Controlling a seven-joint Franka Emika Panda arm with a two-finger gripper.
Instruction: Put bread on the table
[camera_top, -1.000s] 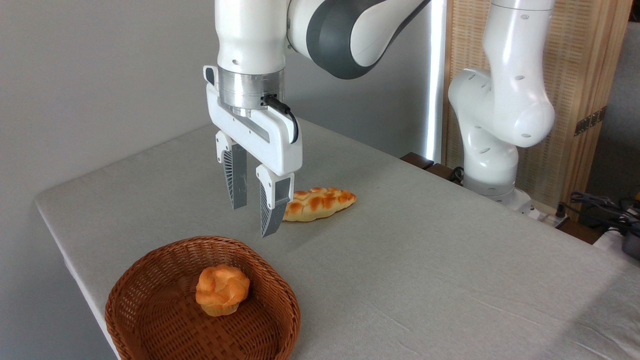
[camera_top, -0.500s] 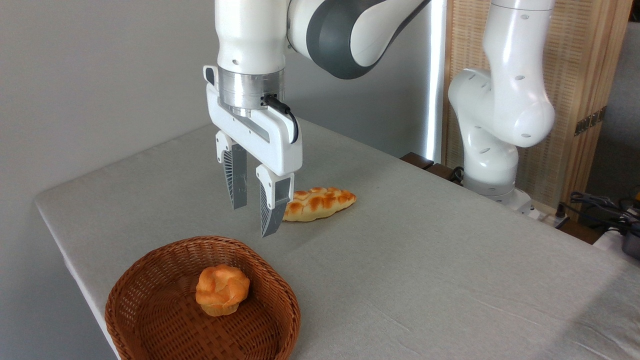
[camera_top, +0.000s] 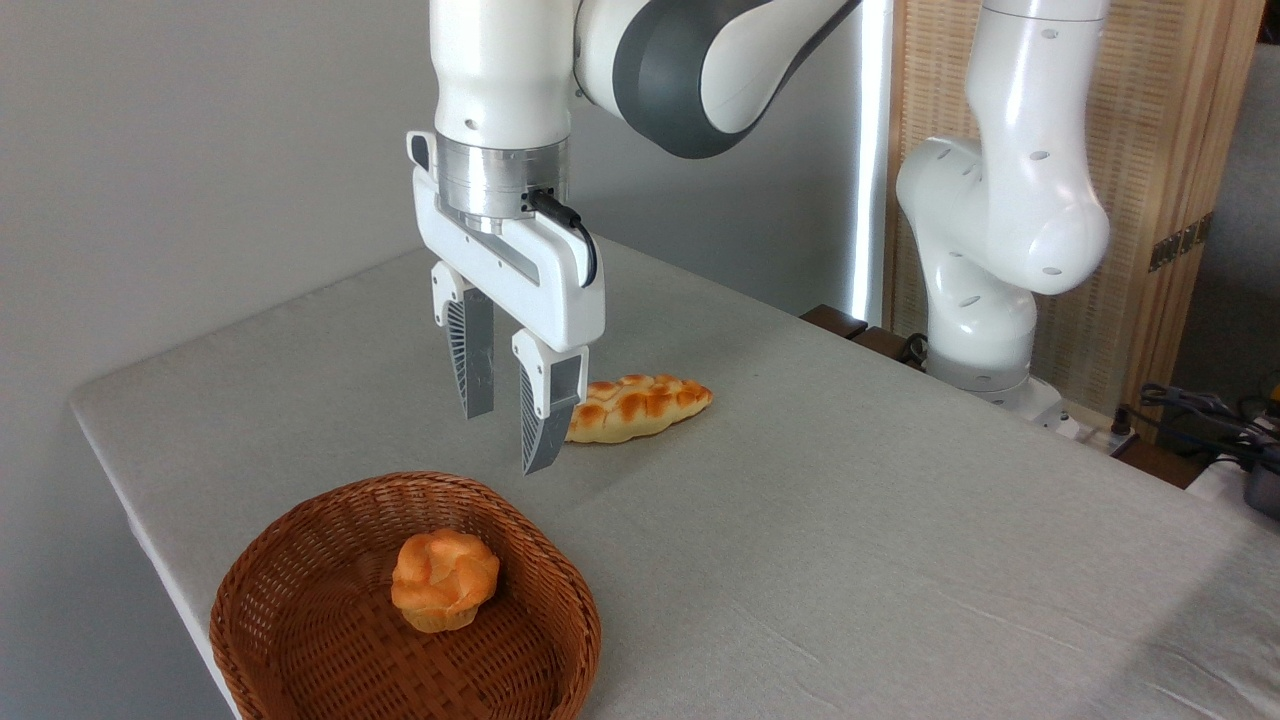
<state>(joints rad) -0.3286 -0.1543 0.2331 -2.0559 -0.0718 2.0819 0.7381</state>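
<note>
The bread (camera_top: 443, 580), a small golden-orange knotted bun, lies inside the round brown wicker basket (camera_top: 300, 640) at the front left. My gripper (camera_top: 505, 438) hangs above the table (camera_top: 850, 520), just beyond the basket's far rim and up and to the right of the bun. Its two fingers point straight down with a gap between them. Nothing is held between them.
A long braided loaf (camera_top: 640, 405) lies on the grey cloth just right of and behind the gripper. The arm's white base (camera_top: 985, 330) stands at the table's far right edge. Cables (camera_top: 1200, 410) sit beyond that edge.
</note>
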